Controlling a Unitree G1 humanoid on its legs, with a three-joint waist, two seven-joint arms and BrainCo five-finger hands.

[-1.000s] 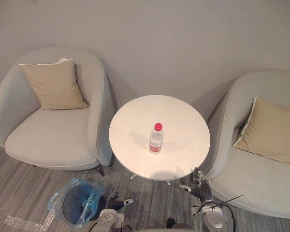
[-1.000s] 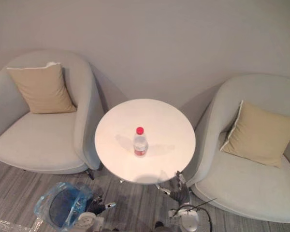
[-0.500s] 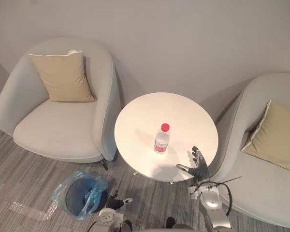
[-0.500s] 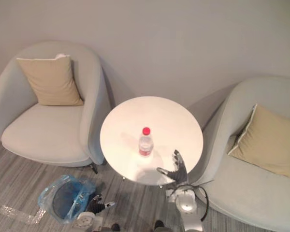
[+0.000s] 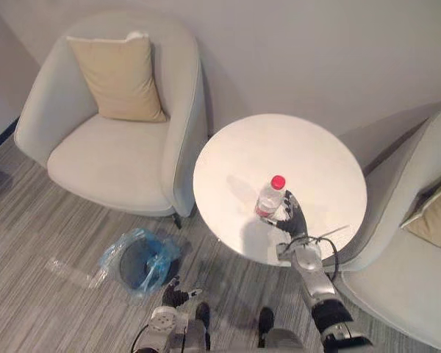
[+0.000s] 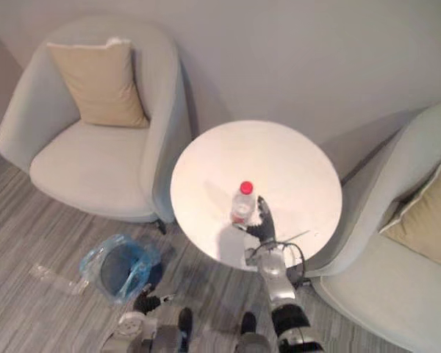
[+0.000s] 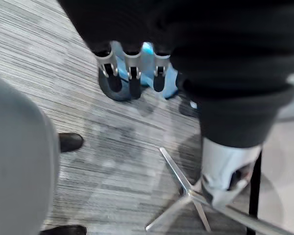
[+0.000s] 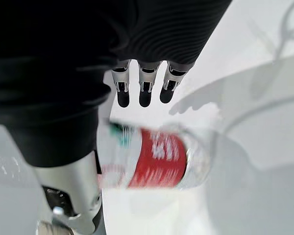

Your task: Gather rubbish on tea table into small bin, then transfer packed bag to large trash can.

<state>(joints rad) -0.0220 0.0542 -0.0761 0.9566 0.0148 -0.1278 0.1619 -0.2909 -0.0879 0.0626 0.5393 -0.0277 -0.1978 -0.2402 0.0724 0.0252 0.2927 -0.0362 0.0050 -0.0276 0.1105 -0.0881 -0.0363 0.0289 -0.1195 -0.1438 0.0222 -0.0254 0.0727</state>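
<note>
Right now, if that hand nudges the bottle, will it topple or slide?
The bottle stands tall and narrow on the smooth table, so a high push would probably tip it, and it might then roll. Its clear plastic looks light and slick; the open right hand may need a firm wrap.

1 bottle [image 5: 269,200] | 1 tea table [image 5: 316,151] | 2 armchairs [image 5: 110,151] | 2 cushions [image 5: 117,77] | 1 bin [image 5: 136,266] | 1 blue bag [image 5: 160,254]

The right hand [image 5: 293,219] has silver fingers [image 8: 145,87] with black tips below a black ribbed cover [image 8: 59,54]. Its silver-grey arm [image 5: 314,272] runs toward 5 o'clock. The left hand [image 5: 174,296] has matching fingers [image 7: 131,72].
</note>
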